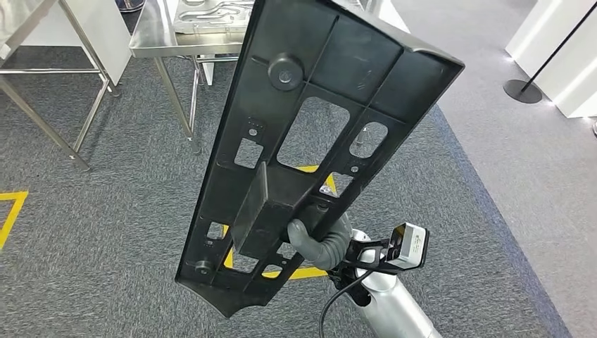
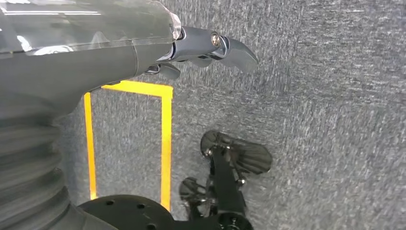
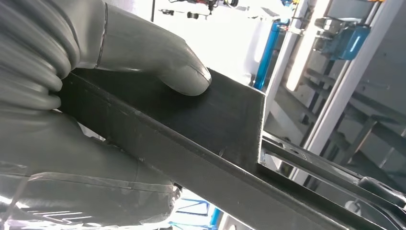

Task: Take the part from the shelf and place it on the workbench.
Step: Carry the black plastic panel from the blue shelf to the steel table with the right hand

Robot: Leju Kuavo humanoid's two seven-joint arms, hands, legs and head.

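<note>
A long black plastic part point(image 1: 310, 127) with ribs and several cut-outs stands tilted in front of me in the head view, its upper end reaching toward the steel workbench point(image 1: 151, 35). My right hand point(image 1: 320, 239) grips it from behind, low down by a box-shaped rib. In the right wrist view the grey thumb point(image 3: 163, 62) presses on the part's flat black wall point(image 3: 215, 124). My left hand point(image 2: 210, 45) hangs over the grey carpet, fingers stretched out and holding nothing.
A shiny metal piece point(image 1: 211, 14) lies on the workbench. Another steel table frame point(image 1: 42, 120) stands at the left. Yellow tape point(image 1: 10, 215) marks the carpet. A black post base point(image 1: 522, 90) and white panels point(image 1: 563, 49) stand at the right.
</note>
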